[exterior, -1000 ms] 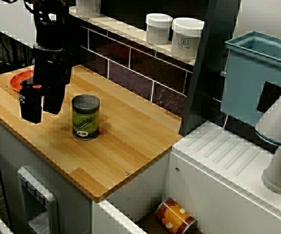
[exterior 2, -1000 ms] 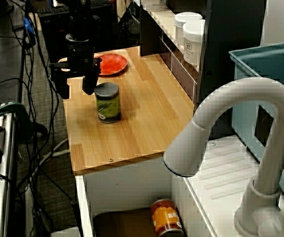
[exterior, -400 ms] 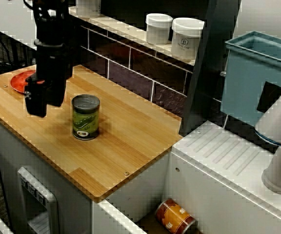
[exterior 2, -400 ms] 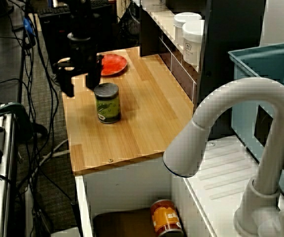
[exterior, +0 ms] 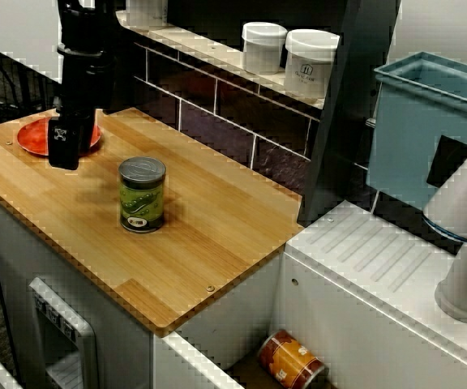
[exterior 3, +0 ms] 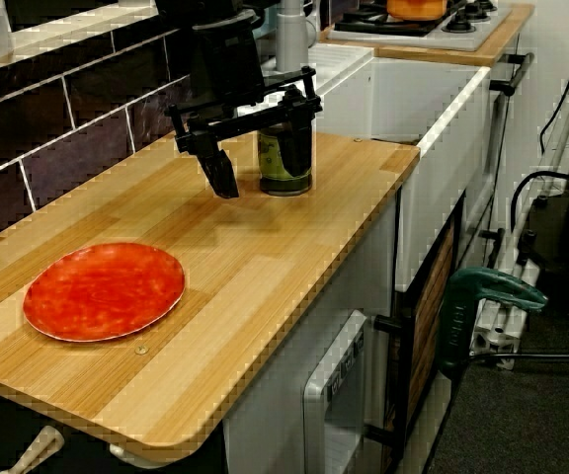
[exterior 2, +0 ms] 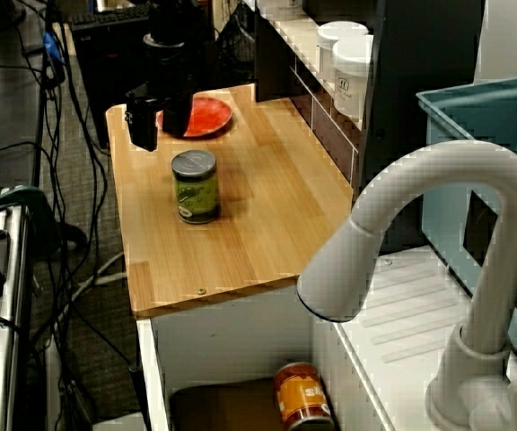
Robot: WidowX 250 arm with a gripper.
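A kitchen — faucet [exterior 2: 438, 166], tiled wall [exterior: 217, 105], stove [exterior 3: 423, 22], wooden counter [exterior: 217, 235].

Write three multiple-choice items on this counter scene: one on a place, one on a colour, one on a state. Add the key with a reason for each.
1. Where does the green can stand?
A) in the sink
B) on the wooden counter
C) on the shelf

2. What colour is the plate?
A) red
B) blue
C) white

3. How do the jaws stand?
A) shut on the can
B) shut on the plate
C) open, holding nothing

Key: 1 B, it stands upright on the wood. 2 A, its whole face is red. 3 C, they are spread apart in the air, gripping nothing.
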